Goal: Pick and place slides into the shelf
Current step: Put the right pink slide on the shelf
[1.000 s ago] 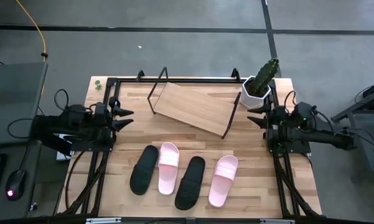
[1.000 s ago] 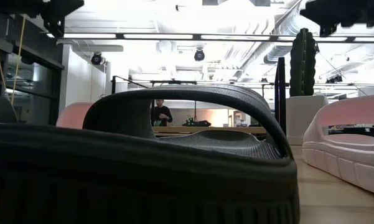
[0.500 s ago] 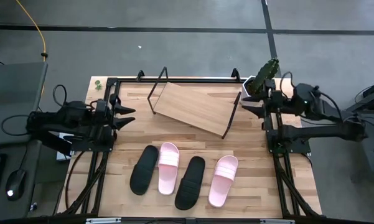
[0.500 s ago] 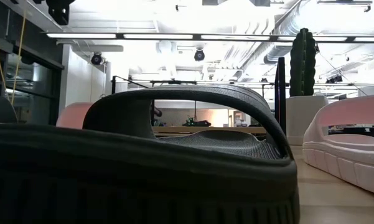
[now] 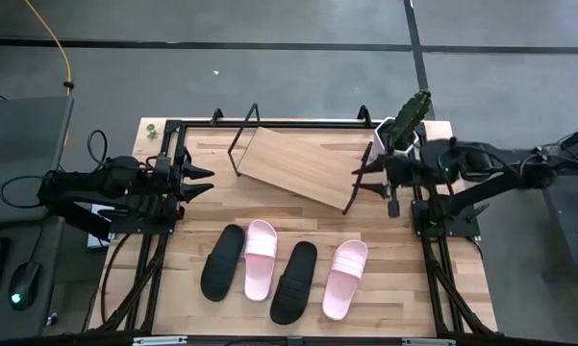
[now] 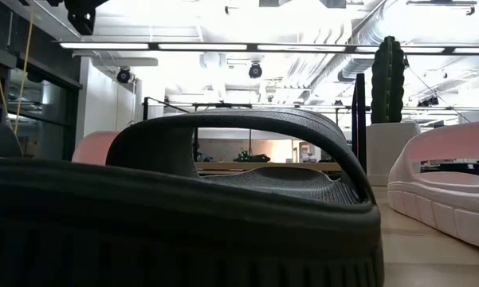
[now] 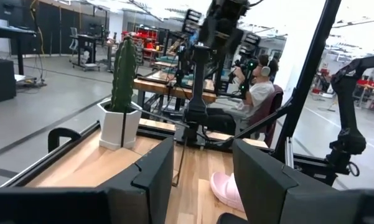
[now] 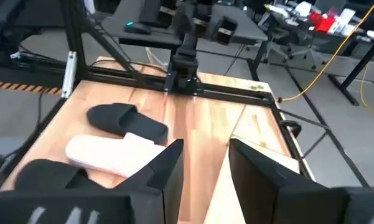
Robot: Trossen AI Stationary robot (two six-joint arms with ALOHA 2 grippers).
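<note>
Four slides lie sole-down in a row at the near side of the table: black (image 5: 223,261), pink (image 5: 261,258), black (image 5: 294,281), pink (image 5: 345,279). The shelf (image 5: 303,165), a slanted wooden board in a black wire frame, stands at the far middle. My left gripper (image 5: 200,180) hangs open above the table's left side, left of the shelf. My right gripper (image 5: 363,178) is open in the air by the shelf's right end. In the right wrist view its fingers (image 8: 205,168) frame the wood, with the slides (image 8: 127,121) off to the left. The left wrist view shows open fingers (image 7: 202,180) and a pink slide (image 7: 227,190).
A cactus in a white pot (image 5: 404,125) stands at the far right corner, just behind my right arm. Black rails (image 5: 269,123) run along the table's edges. The nearest black slide (image 6: 223,207) fills the low view. A seated person (image 7: 255,93) is in the room beyond.
My right gripper has lifted off its rest at the table's right edge and swung toward the table's left, ending beside the shelf's right end. My left gripper has edged a little toward the shelf. The slides and the shelf have stayed put.
</note>
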